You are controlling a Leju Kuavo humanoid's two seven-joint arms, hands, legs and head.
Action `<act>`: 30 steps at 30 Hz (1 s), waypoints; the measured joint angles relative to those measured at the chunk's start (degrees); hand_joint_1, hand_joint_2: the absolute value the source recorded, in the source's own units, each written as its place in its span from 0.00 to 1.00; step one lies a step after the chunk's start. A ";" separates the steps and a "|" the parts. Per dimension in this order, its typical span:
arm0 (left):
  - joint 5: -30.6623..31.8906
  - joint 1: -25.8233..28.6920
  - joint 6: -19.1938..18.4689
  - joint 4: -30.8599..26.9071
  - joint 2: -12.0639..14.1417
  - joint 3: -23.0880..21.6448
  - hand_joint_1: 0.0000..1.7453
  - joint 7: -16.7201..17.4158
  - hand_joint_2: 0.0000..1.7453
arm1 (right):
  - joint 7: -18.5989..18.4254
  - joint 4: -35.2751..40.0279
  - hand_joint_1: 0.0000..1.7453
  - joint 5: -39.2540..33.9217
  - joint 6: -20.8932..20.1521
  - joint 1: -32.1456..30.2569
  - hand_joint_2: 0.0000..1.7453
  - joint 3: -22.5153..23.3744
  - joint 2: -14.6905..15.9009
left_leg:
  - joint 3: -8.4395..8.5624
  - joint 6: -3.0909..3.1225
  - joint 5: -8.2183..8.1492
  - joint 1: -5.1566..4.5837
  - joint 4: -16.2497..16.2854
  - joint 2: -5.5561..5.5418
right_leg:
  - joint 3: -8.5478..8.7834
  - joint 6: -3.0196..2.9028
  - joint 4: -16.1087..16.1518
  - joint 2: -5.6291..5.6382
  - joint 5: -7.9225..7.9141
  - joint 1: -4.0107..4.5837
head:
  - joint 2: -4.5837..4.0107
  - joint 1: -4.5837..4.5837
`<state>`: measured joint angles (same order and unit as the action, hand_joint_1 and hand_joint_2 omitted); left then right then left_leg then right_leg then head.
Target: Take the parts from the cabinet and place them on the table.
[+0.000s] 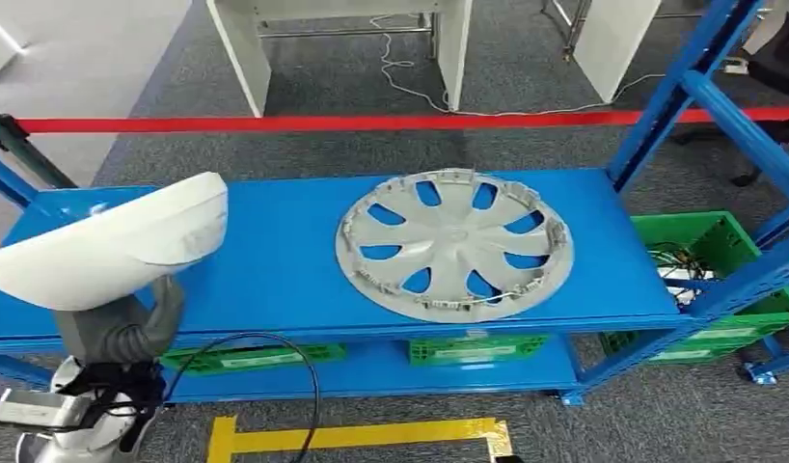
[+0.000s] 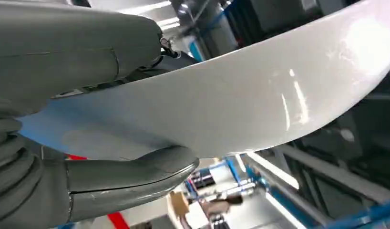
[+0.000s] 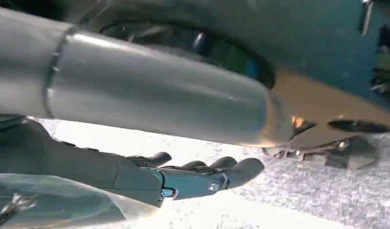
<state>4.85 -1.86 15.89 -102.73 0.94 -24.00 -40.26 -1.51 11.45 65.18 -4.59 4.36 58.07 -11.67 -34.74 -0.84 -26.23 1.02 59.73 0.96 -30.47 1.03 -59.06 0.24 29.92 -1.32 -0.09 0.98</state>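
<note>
A white curved shell part (image 1: pixel 111 241) hangs over the left end of the blue cabinet shelf (image 1: pixel 285 270), and my left hand (image 1: pixel 121 328) grips it from below. In the left wrist view the thumb (image 2: pixel 131 174) presses the white part (image 2: pixel 221 105) from one side and the fingers from the other. A grey hubcap (image 1: pixel 455 243) lies flat on the shelf, right of centre, well apart from the left hand. My right hand (image 3: pixel 183 179) hangs low beside the robot's body, its fingers stretched out and apart with nothing in them.
Green crates (image 1: pixel 719 251) stand under the shelf and to its right, behind blue uprights (image 1: pixel 748 135). A red tape line (image 1: pixel 371 122) crosses the carpet beyond the cabinet, with white table legs (image 1: pixel 246 48) behind it. Yellow floor tape (image 1: pixel 362 436) lies in front.
</note>
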 joint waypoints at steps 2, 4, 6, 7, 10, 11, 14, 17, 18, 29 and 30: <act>-0.04 1.03 -0.35 -0.85 0.00 -0.04 1.00 0.00 1.00 | 0.22 0.00 0.00 0.33 1.76 0.04 0.00 -0.13 0.00 | -1.86 -0.32 -5.50 -0.01 5.79 -0.22 | -1.16 -0.99 -0.01 0.07 -0.70 0.20 | 0.00 -0.41; -0.81 2.14 -0.66 -1.40 0.00 -0.04 1.00 0.00 1.00 | 1.42 0.00 0.00 0.50 3.30 -0.08 0.00 -0.35 0.00 | -4.07 -0.28 -10.27 -0.06 14.33 -0.25 | -2.35 -1.48 -0.07 0.06 -1.54 0.63 | 0.00 -0.44; -1.88 3.57 -1.09 -1.99 -0.04 -0.04 1.00 0.00 1.00 | 3.73 0.00 0.00 0.72 4.80 -0.21 0.00 -0.39 0.00 | -3.13 0.36 -9.67 -0.27 15.88 -0.30 | -3.43 -1.73 -0.11 0.12 -2.38 1.17 | 0.00 -0.42; -2.12 4.29 -1.39 -2.40 -0.18 -0.04 1.00 0.00 1.00 | 4.86 0.00 0.00 0.83 5.98 -0.28 0.00 -0.46 -0.02 | -0.83 1.09 -7.44 -0.56 12.69 -0.33 | -4.01 -1.81 -0.11 0.17 -2.84 1.55 | 0.00 -0.39; -3.02 5.85 -2.25 -3.80 -0.72 0.37 1.00 0.00 1.00 | 7.46 -0.02 0.00 0.13 7.98 -0.35 0.00 -0.52 -0.61 | 7.32 4.48 -5.51 -1.87 -0.74 -1.02 | -4.95 -1.69 -0.11 0.28 -3.95 1.77 | 0.00 -0.11; -2.99 6.68 -2.40 -4.15 -0.94 0.70 1.00 0.00 1.00 | 8.73 0.02 0.00 -0.73 8.30 -0.31 0.00 -0.48 -0.57 | 8.01 3.94 -5.26 -1.95 -2.45 -0.98 | -5.17 -1.48 -0.06 0.40 -4.36 1.79 | 0.00 -0.24; -2.62 8.67 -2.64 -5.02 -1.31 1.86 1.00 0.00 1.00 | 11.64 0.02 0.00 -2.67 8.83 -0.54 0.00 -0.11 -0.85 | 7.37 3.78 -3.88 -2.63 -3.04 -1.04 | -5.46 -0.22 0.57 0.40 -5.86 1.24 | 0.02 -0.35; -2.69 9.75 -2.91 -5.68 -1.64 2.40 1.00 0.04 1.00 | 12.54 0.02 0.00 -3.37 9.35 -0.69 0.00 0.26 -0.83 | 5.89 3.98 -1.33 -1.69 -4.77 -0.49 | -7.69 0.80 -3.27 0.26 0.66 1.22 | 0.00 0.07; -2.69 10.11 -2.91 -5.73 -1.73 2.54 1.00 0.04 1.00 | 12.61 0.02 0.00 -3.39 9.37 -0.68 0.00 0.28 -0.83 | 5.15 3.85 -0.70 -1.68 -4.71 -0.43 | -8.37 1.18 -7.21 0.23 4.07 0.99 | 0.00 0.04; -0.98 11.92 -2.34 -7.32 -1.51 3.39 1.00 0.00 1.00 | 19.15 0.35 0.00 -7.59 11.93 -0.15 0.00 3.13 -0.74 | -1.46 0.88 3.97 -1.03 -1.56 0.21 | 3.52 0.92 2.22 0.10 2.48 0.35 | 0.00 0.20; -0.85 12.10 -2.29 -7.41 -1.40 3.43 1.00 0.00 1.00 | 19.28 0.35 0.00 -7.67 12.06 -0.28 0.00 3.32 -0.77 | -1.72 0.56 4.06 -0.89 -1.37 0.13 | 3.05 0.10 2.55 -0.20 1.83 0.02 | 0.00 0.28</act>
<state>4.00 10.24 13.60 -110.14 -0.46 -20.57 -40.26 17.77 11.80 57.51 7.48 4.08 61.40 -12.44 -36.46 -0.29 -22.17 0.13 58.35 1.09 -27.42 1.13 -56.51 0.04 31.75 -1.30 -0.09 1.27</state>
